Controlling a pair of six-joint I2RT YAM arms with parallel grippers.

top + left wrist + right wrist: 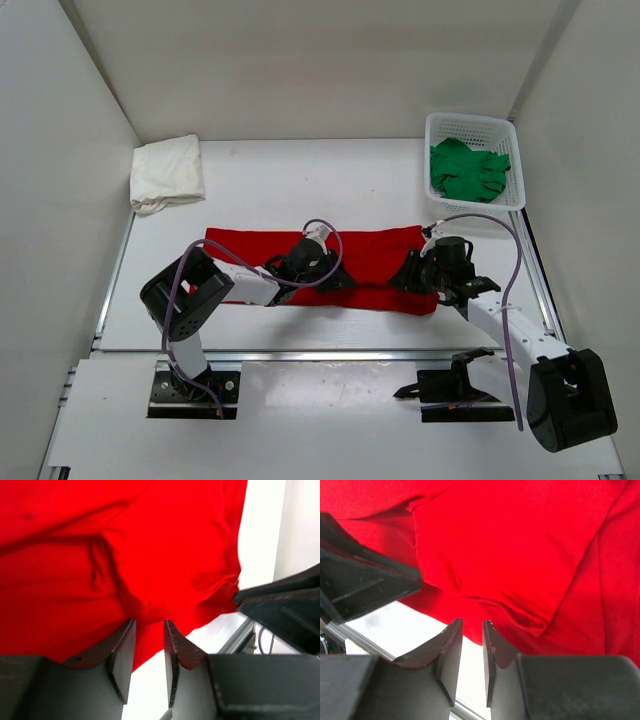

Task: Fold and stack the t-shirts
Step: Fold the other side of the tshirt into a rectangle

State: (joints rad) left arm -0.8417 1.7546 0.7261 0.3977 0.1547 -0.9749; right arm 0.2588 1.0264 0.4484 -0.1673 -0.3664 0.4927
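Note:
The red t-shirt [370,255] lies folded into a long strip across the middle of the table. My left gripper [335,278] hovers low over its near edge at the centre. My right gripper [408,275] is at the strip's near right part. In the left wrist view the red t-shirt [150,540] fills the top, and the left gripper [150,622] is open, the cloth's edge just past its tips. The right gripper [472,622] is open too, at the hem of the red t-shirt [510,540]. A folded white t-shirt [167,172] lies back left. A green t-shirt [468,168] lies crumpled in the basket.
The white mesh basket [470,117] stands at the back right corner. White walls close in the table on the left, back and right. A metal rail [330,352] runs along the near edge. Each wrist view shows the other arm's dark gripper close by.

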